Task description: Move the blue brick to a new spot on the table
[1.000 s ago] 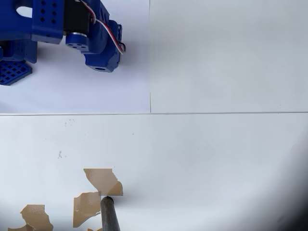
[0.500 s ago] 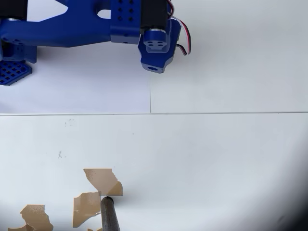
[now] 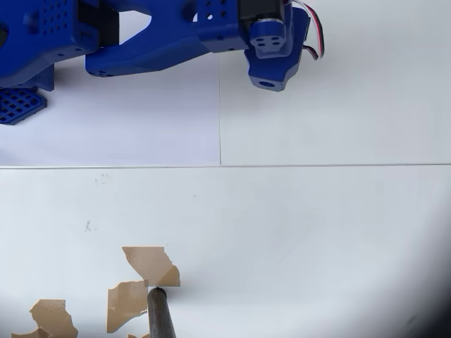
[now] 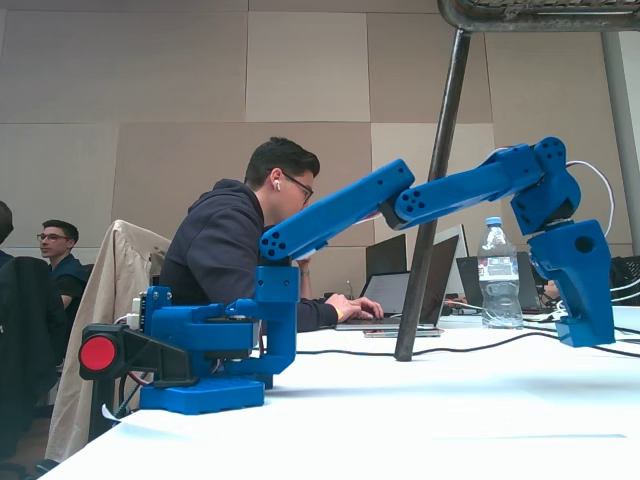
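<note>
Since the earlier frames the arm has been swung rightward along the top edge of the surface [image 3: 317,225] in the overhead view, past the vertical seam. The end effector [image 4: 585,335] is seen pointing down near the surface in the fixed view; whether it is wide or narrow cannot be told. The blue brick cannot be located in these frames, possibly hidden under the arm. As a small plastic brick it is judged light, rigid and somewhat slippery; opposite flat side walls are best gripped, below the studs.
</note>
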Available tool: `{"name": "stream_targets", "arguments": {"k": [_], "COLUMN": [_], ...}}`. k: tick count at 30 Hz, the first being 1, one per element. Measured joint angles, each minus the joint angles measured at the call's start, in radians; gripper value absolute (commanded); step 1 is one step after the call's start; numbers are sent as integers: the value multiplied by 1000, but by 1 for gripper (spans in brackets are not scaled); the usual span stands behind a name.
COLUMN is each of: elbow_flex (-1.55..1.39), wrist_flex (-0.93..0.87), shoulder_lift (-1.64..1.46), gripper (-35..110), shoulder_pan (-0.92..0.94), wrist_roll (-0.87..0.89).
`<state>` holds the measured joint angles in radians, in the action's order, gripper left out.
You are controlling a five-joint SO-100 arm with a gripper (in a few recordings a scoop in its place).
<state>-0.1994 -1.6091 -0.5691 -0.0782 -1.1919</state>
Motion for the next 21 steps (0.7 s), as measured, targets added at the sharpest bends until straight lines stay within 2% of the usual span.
{"name": "stream_targets", "arguments": {"k": [11,19,21], "elbow_flex": [172,213,213], "wrist_flex": [0,-5,-12], "shoulder_lift": [199,232,232], "gripper": [12,41,43], "shoulder_pan": [2,18,25], "wrist_roll": [25,35,21]}}
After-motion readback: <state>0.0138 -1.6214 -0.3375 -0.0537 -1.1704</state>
